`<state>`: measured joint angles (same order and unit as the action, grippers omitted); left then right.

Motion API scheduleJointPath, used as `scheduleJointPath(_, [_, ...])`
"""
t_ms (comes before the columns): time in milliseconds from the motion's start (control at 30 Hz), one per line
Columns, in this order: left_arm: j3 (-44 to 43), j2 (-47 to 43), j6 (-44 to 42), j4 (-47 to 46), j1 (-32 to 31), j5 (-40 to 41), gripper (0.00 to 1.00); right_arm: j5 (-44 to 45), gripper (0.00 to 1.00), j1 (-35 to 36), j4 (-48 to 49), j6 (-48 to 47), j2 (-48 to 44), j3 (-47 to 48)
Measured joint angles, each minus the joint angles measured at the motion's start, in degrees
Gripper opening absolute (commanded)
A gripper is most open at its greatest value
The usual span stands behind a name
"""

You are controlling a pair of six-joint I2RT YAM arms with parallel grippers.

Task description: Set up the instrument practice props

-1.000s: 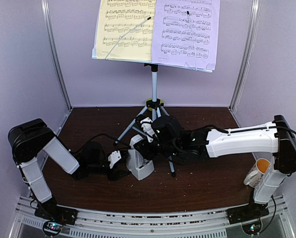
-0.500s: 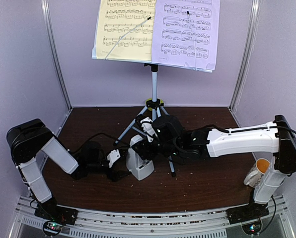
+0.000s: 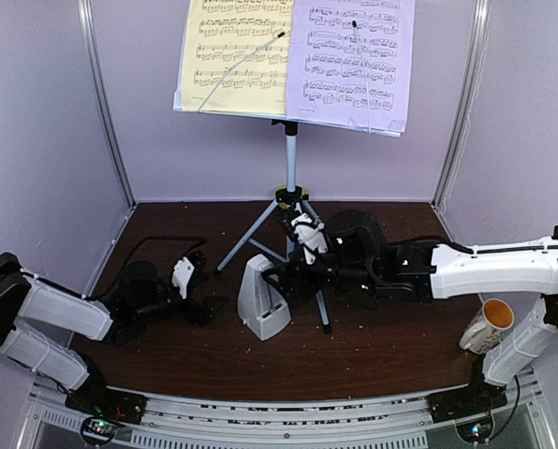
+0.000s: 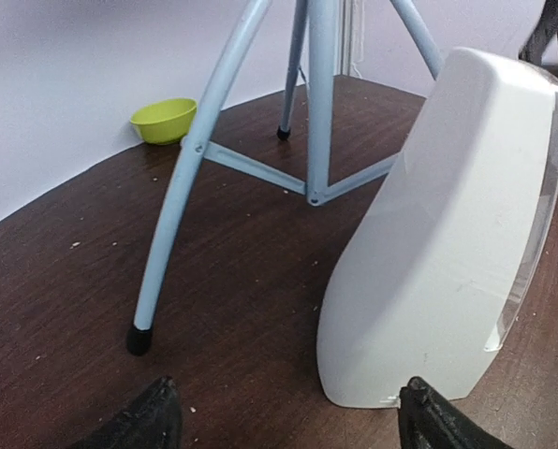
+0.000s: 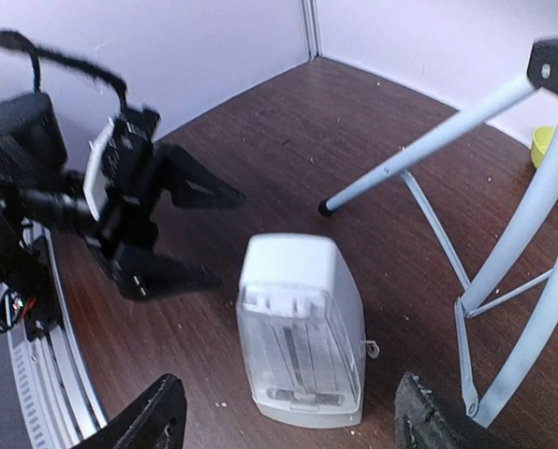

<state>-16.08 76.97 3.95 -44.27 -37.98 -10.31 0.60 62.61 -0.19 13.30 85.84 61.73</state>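
The white music stand on its grey tripod [image 3: 291, 168] stands at the back and holds the yellow sheet [image 3: 234, 56] and the lilac sheet [image 3: 354, 61]. The white pyramid metronome [image 3: 263, 299] stands upright on the table by the tripod's front legs. My left gripper [image 3: 204, 281] is open and empty, a short way left of the metronome. In the left wrist view the metronome [image 4: 447, 234] is ahead of the open gripper [image 4: 293, 426]. My right gripper [image 3: 281, 282] is open and empty just right of the metronome [image 5: 302, 327], with its fingertips [image 5: 153, 416] apart from it.
A white mug with an orange inside [image 3: 485, 325] stands upright by the right arm's base. A small green bowl [image 4: 164, 120] sits by the back wall behind the tripod legs [image 4: 176, 196]. The left gripper [image 5: 157, 220] shows beyond the metronome in the right wrist view.
Both grippers have drawn back from the metronome, the left arm to the left and low, the right arm to the right. The metronome now stands free.
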Motion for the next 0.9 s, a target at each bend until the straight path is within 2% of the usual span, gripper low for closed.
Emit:
scheduleJointPath(167, [1.0, -8.3, 4.8, 8.3, 0.0, 4.6, 0.72, -5.5, 0.82, -2.0, 1.5, -3.0, 0.5, -8.3])
scheduleJointPath(300, [1.0, -10.8, 8.3, 13.9, 0.0, 7.2, 0.63, -9.5, 0.85, -2.7, 2.8, -5.8, 3.3, -9.1])
scheduleJointPath(500, [-0.5, -8.7, 13.9, 18.5, 0.0, 8.6, 0.56, -13.7, 0.87, -2.9, 8.2, -9.7, 8.1, -9.1])
scheduleJointPath(900, [-3.3, -3.3, 20.9, 18.6, 0.0, 8.6, 0.49, -15.3, 0.89, -5.3, 15.5, -14.5, 13.8, -10.3])
